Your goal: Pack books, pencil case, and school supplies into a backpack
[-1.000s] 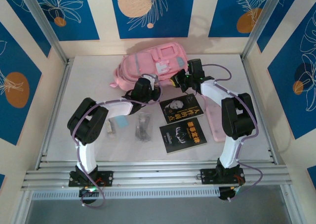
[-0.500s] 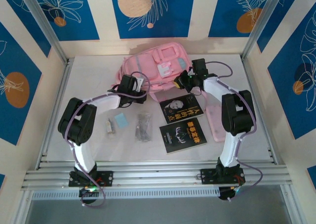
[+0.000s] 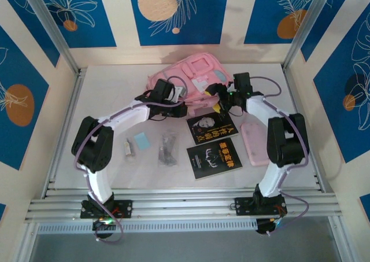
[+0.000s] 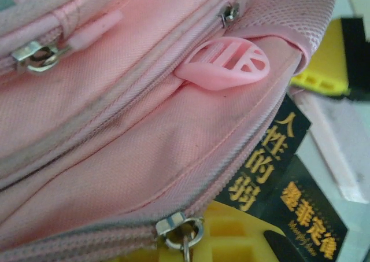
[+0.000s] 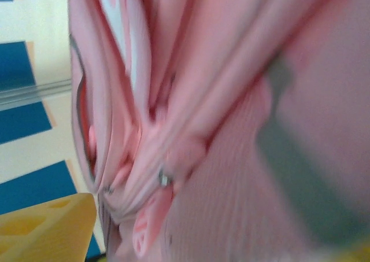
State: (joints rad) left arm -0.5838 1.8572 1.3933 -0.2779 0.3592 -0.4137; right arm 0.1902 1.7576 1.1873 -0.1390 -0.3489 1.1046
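White table: backpack lying at far centre, left claw and right claw pressed against its near edge. Left nearly shut, right wide open. Books, pouch, packet loose nearer.

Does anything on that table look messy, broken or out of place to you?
Nothing looks spilled or broken. The pink backpack lies slumped and skewed at the far side, its fabric bunched. The face-cover book and emblem book lie slightly crooked to the table edge.
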